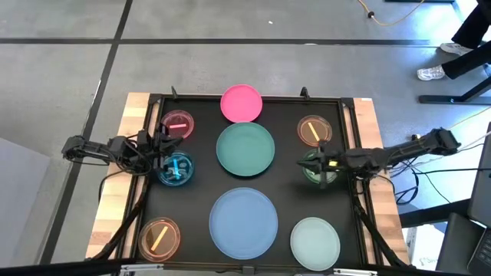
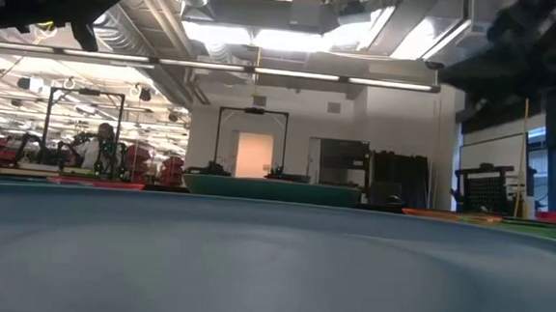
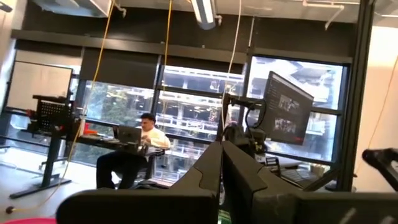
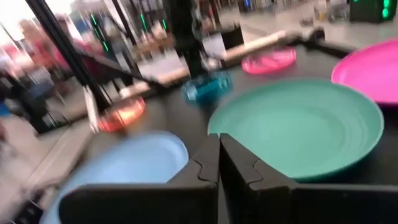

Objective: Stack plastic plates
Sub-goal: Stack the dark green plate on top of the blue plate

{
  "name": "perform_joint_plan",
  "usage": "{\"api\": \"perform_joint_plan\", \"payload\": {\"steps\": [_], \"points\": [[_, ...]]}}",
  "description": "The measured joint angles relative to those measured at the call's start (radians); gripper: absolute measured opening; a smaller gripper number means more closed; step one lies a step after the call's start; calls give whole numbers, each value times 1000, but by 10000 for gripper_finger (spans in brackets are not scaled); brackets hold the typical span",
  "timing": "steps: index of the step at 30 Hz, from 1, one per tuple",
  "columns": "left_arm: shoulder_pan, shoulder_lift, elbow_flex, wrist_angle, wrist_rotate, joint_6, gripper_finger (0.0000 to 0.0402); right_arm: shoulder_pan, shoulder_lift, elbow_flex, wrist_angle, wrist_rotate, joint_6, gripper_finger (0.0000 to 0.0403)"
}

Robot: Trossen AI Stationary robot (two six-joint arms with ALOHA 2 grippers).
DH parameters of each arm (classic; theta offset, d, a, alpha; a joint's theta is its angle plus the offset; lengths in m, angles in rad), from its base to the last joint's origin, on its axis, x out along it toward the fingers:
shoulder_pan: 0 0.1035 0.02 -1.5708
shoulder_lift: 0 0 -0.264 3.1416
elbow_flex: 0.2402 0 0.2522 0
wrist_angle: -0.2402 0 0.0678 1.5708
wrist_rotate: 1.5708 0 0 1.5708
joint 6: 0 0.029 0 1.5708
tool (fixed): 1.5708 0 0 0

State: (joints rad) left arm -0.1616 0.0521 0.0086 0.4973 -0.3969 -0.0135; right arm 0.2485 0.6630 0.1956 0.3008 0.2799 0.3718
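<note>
Black matting covers the table (image 1: 192, 115) you are working over, framed by pale wood at both sides, and nine plates show on it from above. Largest first: your light blue plate (image 1: 244, 221) sits front and centre, with the teal plate (image 1: 245, 149) just behind it and the pink plate (image 1: 242, 103) at the far edge, overhanging the mat. The pale mint plate (image 1: 315, 241) lies at the front right corner.

The small ones ring these. A translucent pink plate (image 1: 177, 124) sits at far left, an orange plate (image 1: 314, 130) at far right, a second orange plate (image 1: 159, 237) at front left. The small blue plate (image 1: 176, 169) lies under your left gripper (image 1: 164, 152), and the green plate (image 1: 313, 166) is mostly hidden under your right gripper (image 1: 322, 159). Both arms reach in level from the sides.

In each wrist view the two dark fingers meet tip to tip, so both pincers are together and hold nothing.

Around you is grey floor with dark seams. The left wrist view shows large windows, a monitor (image 3: 285, 109), and a person (image 3: 138, 149) seated at a desk. At table height, the blue plate's rim fills the foreground.
</note>
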Motion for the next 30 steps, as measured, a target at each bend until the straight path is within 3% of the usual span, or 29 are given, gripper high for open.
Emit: {"api": "perform_joint_plan", "payload": {"steps": [10, 14, 17, 21, 26, 30], "points": [[0, 50, 0, 16, 48, -26, 7, 0, 448, 205, -14, 3, -128, 5], [0, 118, 11, 51, 40, -36, 7, -4, 580, 283, -57, 133, -135, 5], [0, 167, 27, 81, 40, -37, 7, -52, 639, 365, -203, 180, -66, 17], [0, 218, 39, 87, 14, -37, 7, -172, 688, 444, -346, 123, 42, 73], [0, 240, 42, 96, -36, -37, 7, -340, 741, 471, -354, -19, 151, 163], [0, 241, 43, 111, -76, -36, 7, -429, 777, 473, -354, -49, 186, 212]]}}
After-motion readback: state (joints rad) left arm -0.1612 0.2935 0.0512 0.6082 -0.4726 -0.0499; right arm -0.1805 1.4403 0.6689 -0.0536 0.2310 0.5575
